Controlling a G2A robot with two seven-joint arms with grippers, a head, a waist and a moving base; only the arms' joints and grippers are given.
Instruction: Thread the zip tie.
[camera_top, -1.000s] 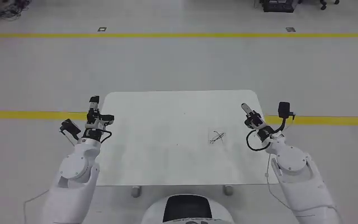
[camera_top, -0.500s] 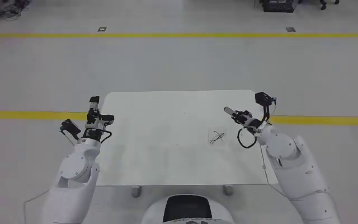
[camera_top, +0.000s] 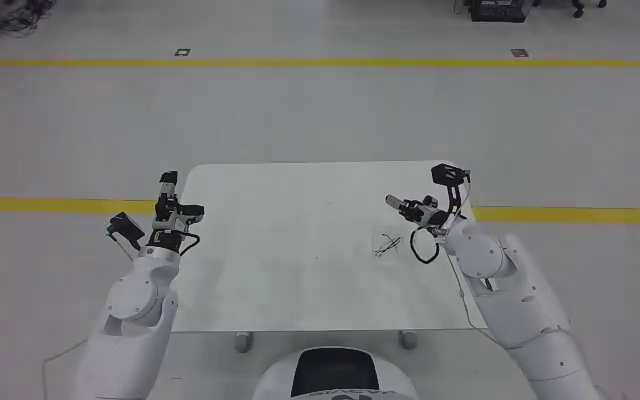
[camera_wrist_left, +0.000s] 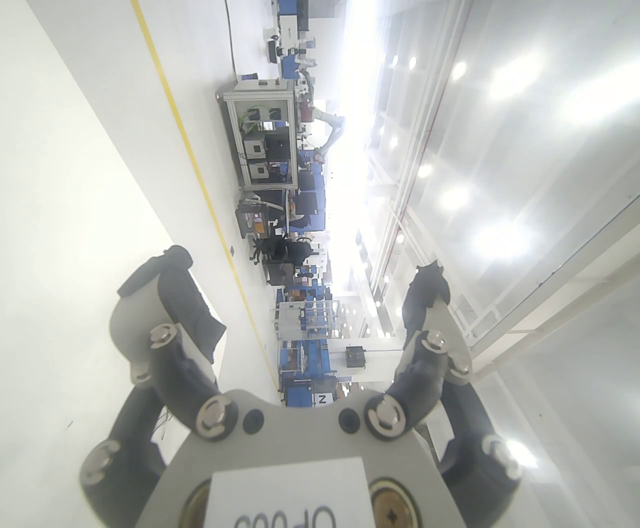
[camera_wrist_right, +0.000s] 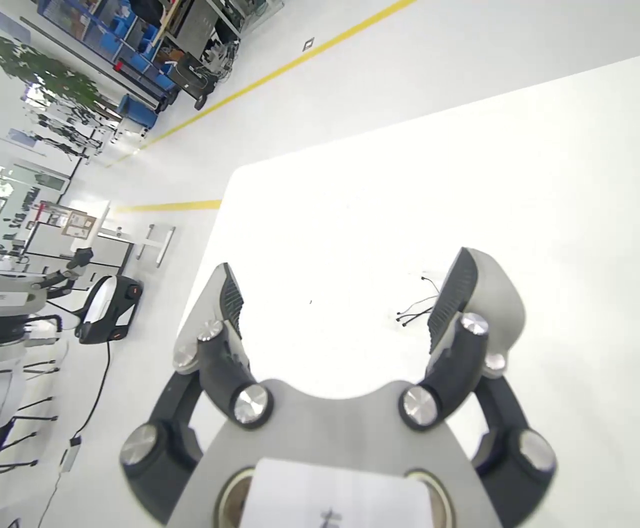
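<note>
Thin black zip ties (camera_top: 387, 244) lie crossed in a small bundle on the white table (camera_top: 300, 280), right of its middle. In the right wrist view the zip ties (camera_wrist_right: 417, 310) lie on the table beside one finger. My right gripper (camera_top: 397, 204) hangs open over the table's right part, just beyond and right of the ties, nothing between its fingers (camera_wrist_right: 452, 295). My left gripper (camera_top: 168, 182) stays at the table's left edge, open and holding nothing, pointing away from the table (camera_wrist_left: 300, 280).
The table's rounded far corners and left edge (camera_wrist_right: 225, 200) border open white floor. A yellow floor line (camera_top: 320, 63) runs behind the table, another (camera_top: 60, 205) passes under it. Workshop equipment stands far off.
My right arm has swung inward from the table's right edge to over the table, near the zip ties. The left arm has kept still.
</note>
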